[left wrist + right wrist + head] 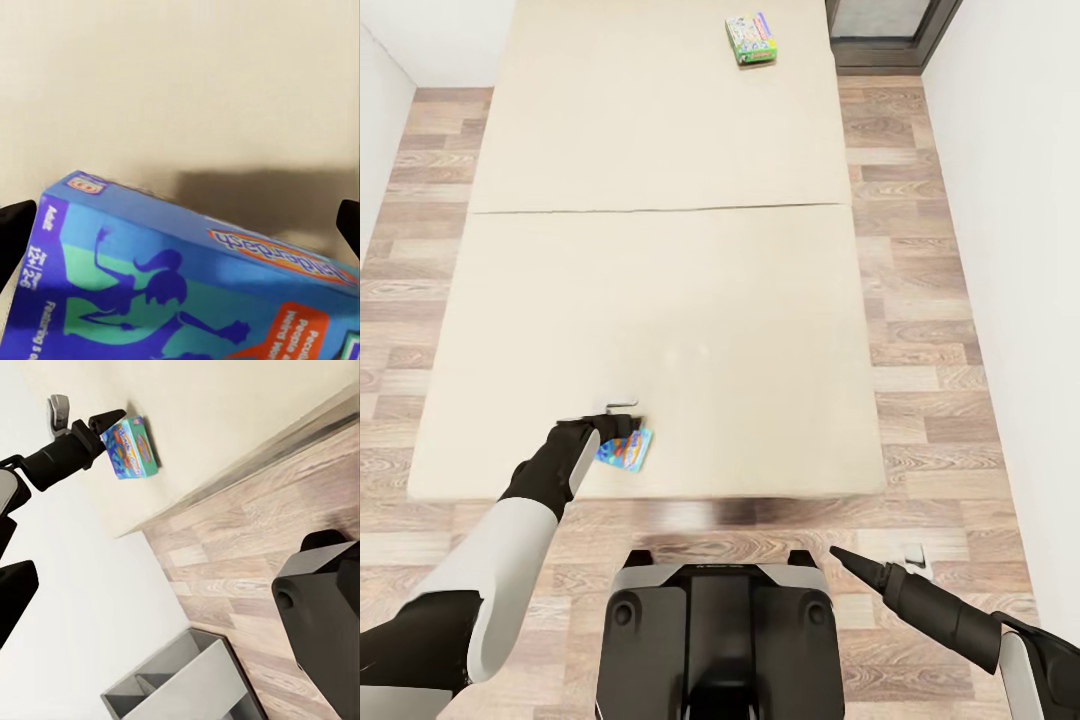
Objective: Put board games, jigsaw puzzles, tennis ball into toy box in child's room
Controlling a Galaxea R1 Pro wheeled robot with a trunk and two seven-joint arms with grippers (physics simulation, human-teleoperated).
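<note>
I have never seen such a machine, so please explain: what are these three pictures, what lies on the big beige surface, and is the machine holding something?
This is a simulated wheeled robot with two arms. One picture looks down from its head; the other two come from cameras near each gripper. The beige surface is a bed. Two board games lie on it: a small blue box near the robot and a white-and-green box at the far end. The left gripper sits at the blue box, fingers on either side; whether it already grips is unclear. The right gripper hangs over the floor, holding nothing.
</note>
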